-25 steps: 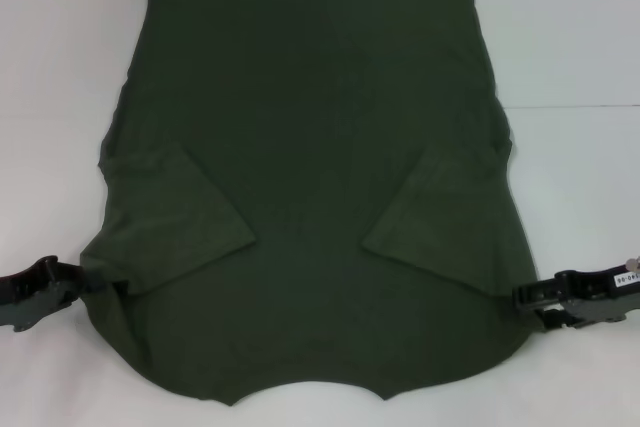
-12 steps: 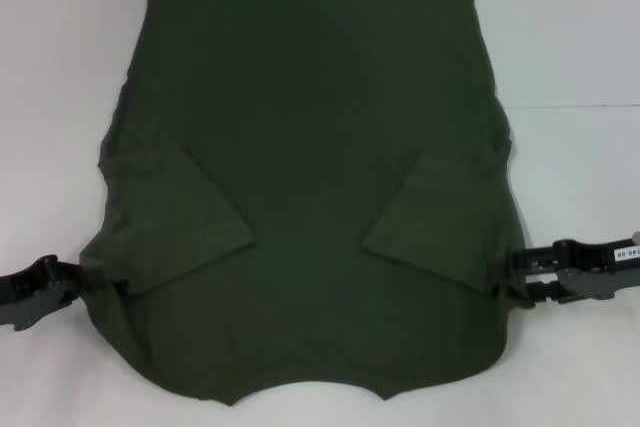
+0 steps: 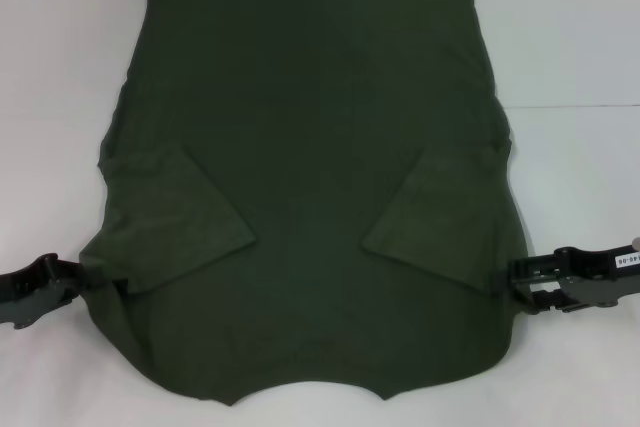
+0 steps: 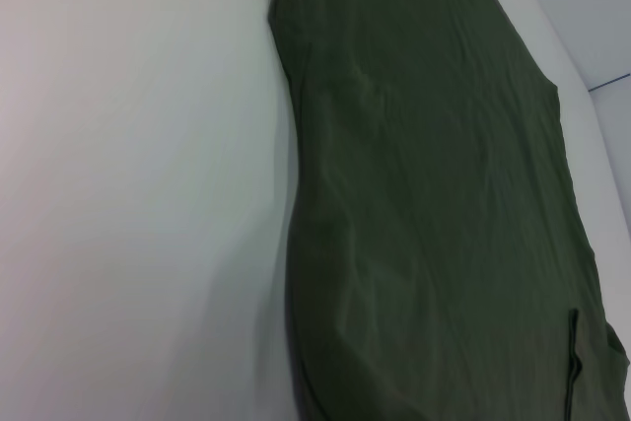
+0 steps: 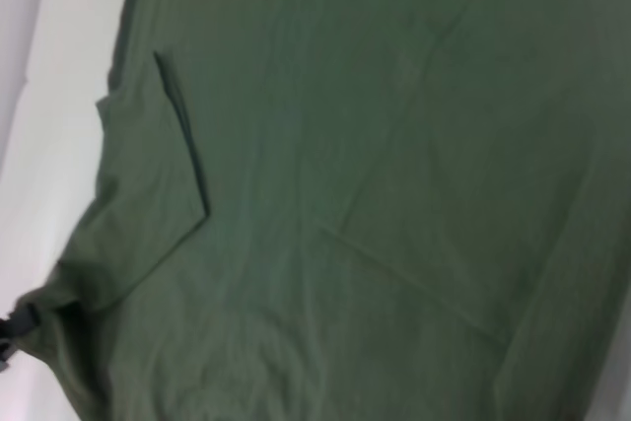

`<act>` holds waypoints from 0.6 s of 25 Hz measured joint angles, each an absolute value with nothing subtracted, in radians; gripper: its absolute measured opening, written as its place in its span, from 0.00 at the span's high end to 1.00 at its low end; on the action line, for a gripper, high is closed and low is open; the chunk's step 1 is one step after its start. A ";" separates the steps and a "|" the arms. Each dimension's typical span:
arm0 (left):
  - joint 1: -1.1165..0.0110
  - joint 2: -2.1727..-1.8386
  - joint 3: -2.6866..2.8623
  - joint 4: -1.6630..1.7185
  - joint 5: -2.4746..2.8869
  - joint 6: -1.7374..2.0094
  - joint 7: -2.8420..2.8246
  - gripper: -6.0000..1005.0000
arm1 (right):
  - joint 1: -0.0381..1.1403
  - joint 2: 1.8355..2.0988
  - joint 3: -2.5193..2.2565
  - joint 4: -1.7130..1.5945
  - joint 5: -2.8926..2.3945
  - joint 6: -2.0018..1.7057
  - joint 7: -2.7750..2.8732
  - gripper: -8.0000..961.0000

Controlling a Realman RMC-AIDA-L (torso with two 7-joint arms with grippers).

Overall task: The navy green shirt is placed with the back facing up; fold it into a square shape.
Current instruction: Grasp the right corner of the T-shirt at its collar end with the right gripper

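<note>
One navy green shirt (image 3: 310,187) lies flat on the white bench (image 3: 60,67), its curved neckline at the near edge and both short sleeves folded inward onto the body (two sleeve flaps, one on each side). Two claws are in view. The left claw (image 3: 72,285) sits at the shirt's left edge near the shoulder, gripping the cloth. The right claw (image 3: 516,285) meets the right edge, its state unclear. A white label on the right arm carries small print, too small to read
</note>
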State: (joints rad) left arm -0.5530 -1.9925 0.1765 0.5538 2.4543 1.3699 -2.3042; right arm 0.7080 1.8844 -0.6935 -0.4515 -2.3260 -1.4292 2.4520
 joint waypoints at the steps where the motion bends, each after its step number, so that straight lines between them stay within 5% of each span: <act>1: -0.553 -1.992 0.176 0.554 2.454 1.370 -2.304 0.97 | 0.710 1.886 -0.695 -0.451 -2.335 -1.425 2.453 0.06; 15: -0.553 -1.992 0.177 0.556 2.454 1.372 -2.301 0.97 | 0.726 1.900 -0.685 -0.449 -2.280 -1.435 2.445 0.06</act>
State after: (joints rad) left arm -0.5534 -1.9925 0.1767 0.5564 2.4542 1.3725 -2.3012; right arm 0.7260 1.9003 -0.6852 -0.4495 -2.2801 -1.4350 2.4450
